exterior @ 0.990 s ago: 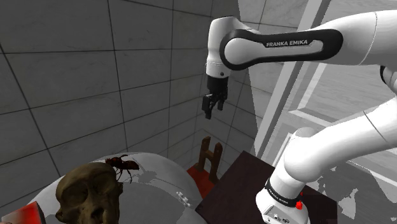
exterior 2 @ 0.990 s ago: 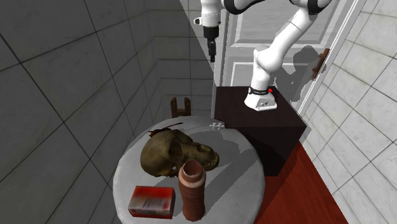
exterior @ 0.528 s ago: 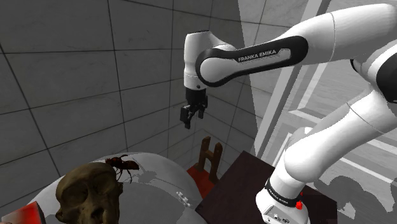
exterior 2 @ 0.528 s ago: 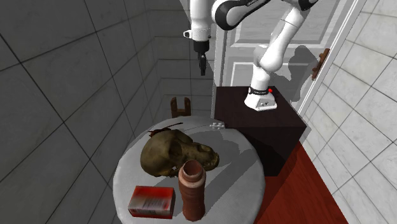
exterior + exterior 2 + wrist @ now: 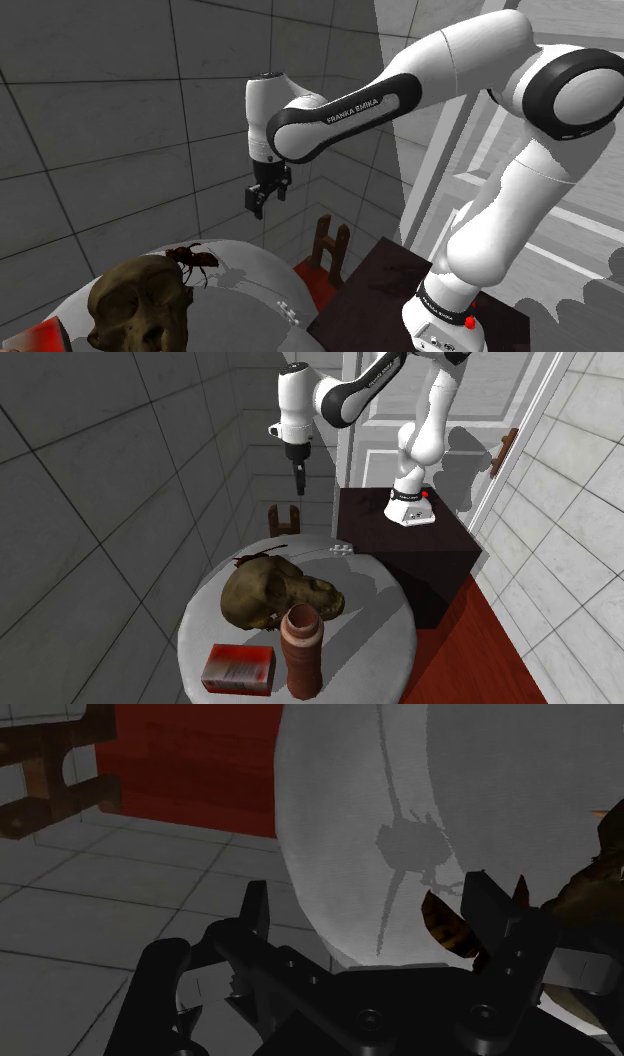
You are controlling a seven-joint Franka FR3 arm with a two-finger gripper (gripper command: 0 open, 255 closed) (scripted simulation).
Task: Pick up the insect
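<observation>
At the shoulder view's lower left edge a red box (image 5: 30, 337) is cut off, and just right of it a brown skull (image 5: 140, 305) is set on the round pale desk (image 5: 255, 285). Just behind the skull, toward the tiled wall, the insect (image 5: 192, 258) is found. It is dark red with its legs spread, and it rests on the desk so near the skull that it cannot be told whether the two touch. Further right, and well above the desk, the jaws are hung from the white arm (image 5: 330, 115) and pointed downward. In the wrist view the two fingers (image 5: 255, 919) are seen standing apart, with nothing clasped between them. Right of the jaws a small wooden piece (image 5: 330, 245) is seen past the desk's rim, and then the dark stand (image 5: 390, 290). The approach is judged to be the step in hand, with no grasp begun. For the next move, the jaws would need to be carried toward the shoulder view's left and lowered over the insect, held apart and lined across its body rather than its thin legs. The skull beside it must be cleared on the way down.
</observation>
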